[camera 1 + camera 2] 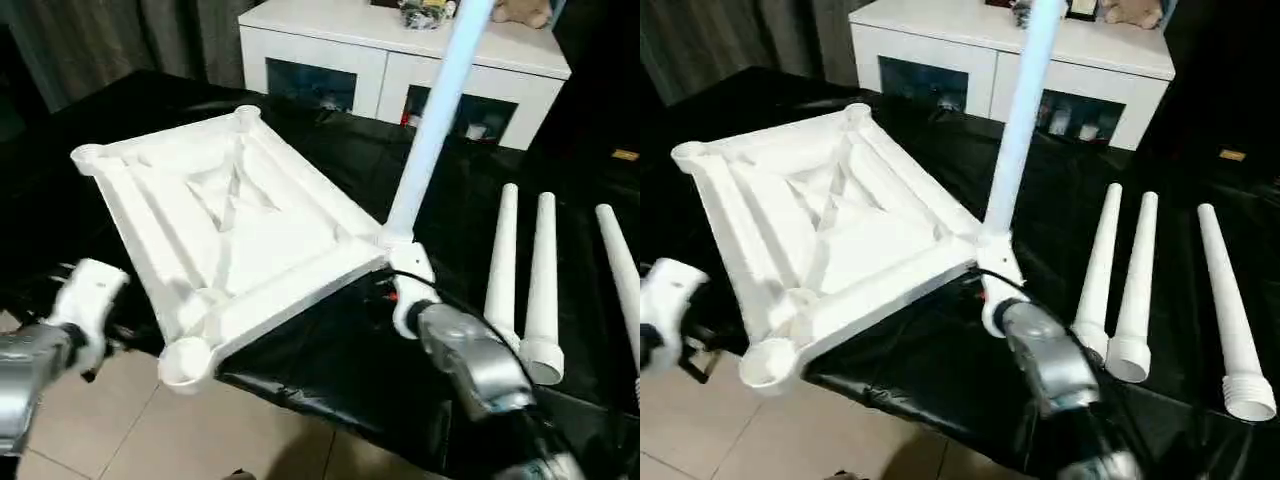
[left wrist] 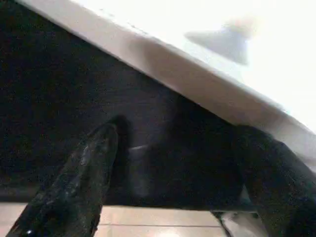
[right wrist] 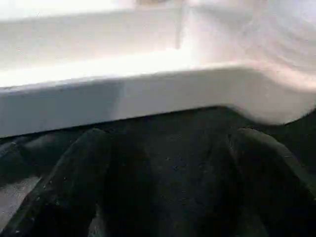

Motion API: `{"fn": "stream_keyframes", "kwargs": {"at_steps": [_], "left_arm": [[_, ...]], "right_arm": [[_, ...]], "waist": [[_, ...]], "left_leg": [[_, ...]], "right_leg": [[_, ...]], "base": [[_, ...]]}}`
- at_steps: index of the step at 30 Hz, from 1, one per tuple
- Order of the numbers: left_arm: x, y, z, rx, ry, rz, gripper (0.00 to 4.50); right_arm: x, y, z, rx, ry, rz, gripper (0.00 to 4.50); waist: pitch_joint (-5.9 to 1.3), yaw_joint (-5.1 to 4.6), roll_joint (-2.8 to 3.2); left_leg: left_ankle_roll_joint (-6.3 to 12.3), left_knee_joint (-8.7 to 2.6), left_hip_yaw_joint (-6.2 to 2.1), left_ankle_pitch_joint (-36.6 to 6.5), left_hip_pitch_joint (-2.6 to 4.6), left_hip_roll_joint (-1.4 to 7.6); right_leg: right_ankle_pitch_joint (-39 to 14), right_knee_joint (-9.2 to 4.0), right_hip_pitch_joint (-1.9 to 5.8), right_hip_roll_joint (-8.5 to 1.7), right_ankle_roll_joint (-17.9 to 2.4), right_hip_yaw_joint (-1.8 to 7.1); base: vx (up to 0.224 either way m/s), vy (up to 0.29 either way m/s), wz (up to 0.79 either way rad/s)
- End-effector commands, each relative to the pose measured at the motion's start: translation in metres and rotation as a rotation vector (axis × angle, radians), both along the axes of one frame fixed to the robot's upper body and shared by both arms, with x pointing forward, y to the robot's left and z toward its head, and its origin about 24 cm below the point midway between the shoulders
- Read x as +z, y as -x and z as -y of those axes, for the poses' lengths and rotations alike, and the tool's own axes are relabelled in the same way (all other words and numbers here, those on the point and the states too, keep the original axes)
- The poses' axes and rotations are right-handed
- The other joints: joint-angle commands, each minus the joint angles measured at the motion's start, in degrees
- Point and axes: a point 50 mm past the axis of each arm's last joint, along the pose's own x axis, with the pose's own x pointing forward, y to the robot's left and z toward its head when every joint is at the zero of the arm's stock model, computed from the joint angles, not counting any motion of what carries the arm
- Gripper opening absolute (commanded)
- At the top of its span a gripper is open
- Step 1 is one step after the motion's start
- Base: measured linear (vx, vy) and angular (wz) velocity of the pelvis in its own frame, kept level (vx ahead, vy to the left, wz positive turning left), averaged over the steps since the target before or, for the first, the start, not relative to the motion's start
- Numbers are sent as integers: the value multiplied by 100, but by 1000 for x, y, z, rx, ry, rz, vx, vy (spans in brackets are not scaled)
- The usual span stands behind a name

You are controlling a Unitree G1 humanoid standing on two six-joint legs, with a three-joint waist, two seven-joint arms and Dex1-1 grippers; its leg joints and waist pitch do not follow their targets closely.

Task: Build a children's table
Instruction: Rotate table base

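Lying upside down on a black sheet (image 1: 330, 350), the tabletop (image 1: 225, 225) shows its ribbed underside and round corner sockets; it sits at the centre of the head view, its near corner socket (image 1: 183, 362) at 7 o'clock jutting past the sheet's edge over the tiled floor (image 1: 120, 420); one leg (image 1: 435, 115) stands upright in the corner socket at 3 o'clock of the tabletop, rising toward 12 o'clock and out of the picture; three loose legs (image 1: 1135, 290) lie side by side on the sheet at 3 to 4 o'clock, wide threaded ends nearest the robot; the left gripper (image 2: 173, 168) is released, its two black fingers (image 2: 79, 182) spread wide just under the tabletop's edge and clasping nothing; the left arm shows at 8 o'clock, beside the tabletop's near long edge; the right gripper (image 3: 163, 173) is also released, fingers parted below the white rim near the fitted leg's corner, holding nothing; a white cabinet (image 1: 400, 60) with dark glass doors stands at 12 o'clock behind the sheet.
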Motion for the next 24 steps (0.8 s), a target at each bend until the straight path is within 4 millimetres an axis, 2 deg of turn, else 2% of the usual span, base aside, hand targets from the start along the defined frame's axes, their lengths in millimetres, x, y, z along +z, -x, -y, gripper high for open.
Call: {"fn": "stream_keyframes", "kwargs": {"at_steps": [1, 4, 5, 6, 8, 9, 11, 12, 13, 15, 16, 17, 18, 20, 21, 22, 24], "left_arm": [[-3, -1, 26, -102, 77, -26, 443], [-6, -3, 41, -146, 106, -32, 447], [-10, -5, 53, -179, 133, -34, 447], [-10, -5, 54, -182, 136, -35, 447], [-13, -13, 75, -235, 159, -4, 447], [-13, -13, 75, -235, 159, -4, 447], [-14, -20, 92, -272, 171, 27, 447], [-16, -25, 112, -332, 189, 55, 447], [-17, -27, 118, -347, 196, 60, 447], [-21, -31, 143, -418, 216, 78, 447], [-21, -32, 147, -430, 220, 84, 447], [-21, -34, 153, -443, 226, 92, 447], [-21, -38, 168, -483, 239, 122, 447], [-19, -42, 180, -510, 249, 151, 447], [-18, -43, 182, -515, 251, 155, 447], [-15, -45, 188, -539, 258, 171, 447], [-15, -45, 188, -539, 258, 171, 447]], "right_arm": [[1, -6, -6, -3, 3, 15, 411], [3, -9, -11, -3, -1, 25, 411], [8, -12, -12, -9, -12, 47, 411], [9, -12, -12, -10, -13, 49, 411], [20, -17, -6, -64, -9, 91, 411], [20, -17, -6, -64, -9, 91, 411], [27, -20, 4, -124, 14, 101, 411], [36, -24, 15, -177, 21, 117, 411], [39, -26, 18, -190, 24, 125, 411], [51, -30, 31, -214, 47, 133, 411], [54, -31, 34, -223, 54, 132, 411], [56, -32, 38, -232, 63, 132, 411], [64, -36, 47, -255, 83, 125, 411], [71, -40, 55, -271, 104, 105, 411], [72, -40, 57, -274, 109, 100, 411], [75, -42, 63, -290, 136, 65, 411], [75, -42, 63, -290, 136, 65, 411]], "waist": [[-305, -25, 144], [-303, -34, 138], [-303, -35, 146], [-305, -34, 144], [-300, -15, 140], [-304, -11, 137], [-307, -7, 137], [-311, 0, 124], [-305, -2, 137], [-306, -2, 166], [-312, -13, 149], [-311, -18, 136], [-320, -41, 210], [-340, -48, 147], [-350, -39, 190], [-354, -50, 200], [-356, -61, 177]], "left_leg": [[-340, -427, -96, -1661, 168, 250], [-370, -434, -104, -1654, 159, 250], [-373, -432, -100, -1690, 179, 246], [-375, -429, -98, -1715, 187, 245], [-391, -429, -94, -1783, 199, 245], [-399, -426, -92, -1760, 200, 245], [-403, -427, -97, -1761, 194, 241], [-401, -425, -100, -1746, 200, 245], [-409, -426, -102, -1735, 183, 238], [-421, -423, -108, -1733, 166, 234], [-427, -417, -110, -1717, 155, 230], [-416, -413, -108, -1680, 144, 222], [-423, -394, -111, -1610, 134, 214], [-379, -366, -105, -1448, 120, 206], [-366, -350, -103, -1355, 119, 204], [-332, -336, -107, -1200, 97, 198], [-244, -310, -89, -1044, 85, 194]], "right_leg": [[-544, -379, 168, -393, -1026, 268], [-559, -375, 190, -382, -985, 258], [-604, -385, 176, -370, -941, 257], [-639, -389, 171, -371, -927, 259], [-821, -414, 163, -377, -865, 268], [-825, -415, 164, -378, -852, 269], [-933, -425, 169, -369, -772, 267], [-931, -427, 165, -375, -763, 267], [-982, -433, 179, -369, -709, 268], [-1040, -436, 189, -377, -660, 268], [-1045, -443, 201, -377, -622, 267], [-1026, -448, 210, -376, -618, 269], [-935, -441, 216, -378, -645, 268], [-743, -432, 255, -376, -691, 262], [-620, -416, 256, -382, -730, 263], [-419, -393, 283, -374, -790, 256], [-248, -382, 290, -379, -910, 252]], "base": [[0, 0, 0], [0, 0, 0], [0, 0, 0], [0, 0, 0], [0, 0, 0], [0, 0, 0], [0, 0, 0], [0, 0, 0], [0, 0, 0], [0, 0, 0], [0, 0, 0], [0, 0, 0], [0, 0, 0], [0, 0, 0], [0, 0, 0], [0, 0, 0], [0, 0, 0]]}}
